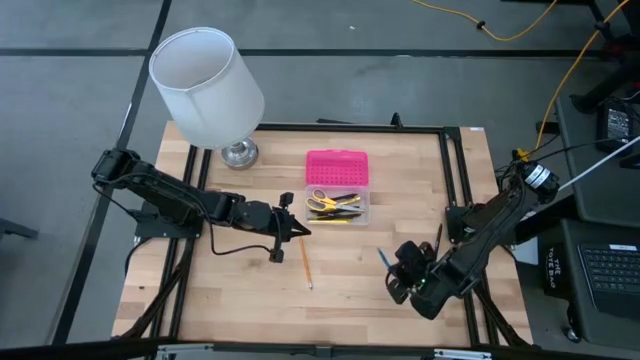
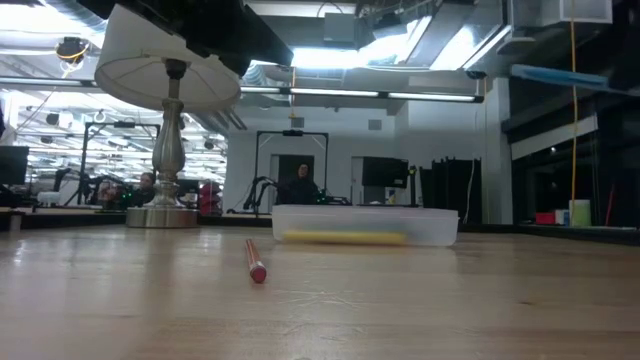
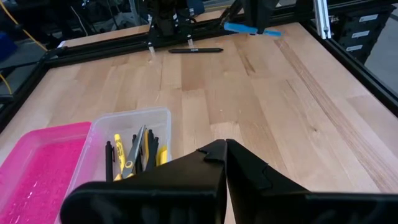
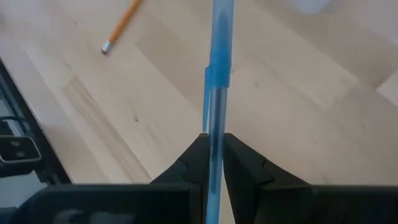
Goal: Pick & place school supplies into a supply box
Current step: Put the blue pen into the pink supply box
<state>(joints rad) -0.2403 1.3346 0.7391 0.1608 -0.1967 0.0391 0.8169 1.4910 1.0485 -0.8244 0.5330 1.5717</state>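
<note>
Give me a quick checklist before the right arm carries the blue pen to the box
1. Right hand shut on the blue pen: ok.
2. Supply box open, pink lid laid back: ok.
3. Left hand clear of the box opening, shut and empty beside it: ok.
4. Room left in the box among the scissors and pens: ok.
5. Orange pencil off the direct path: ok.
</note>
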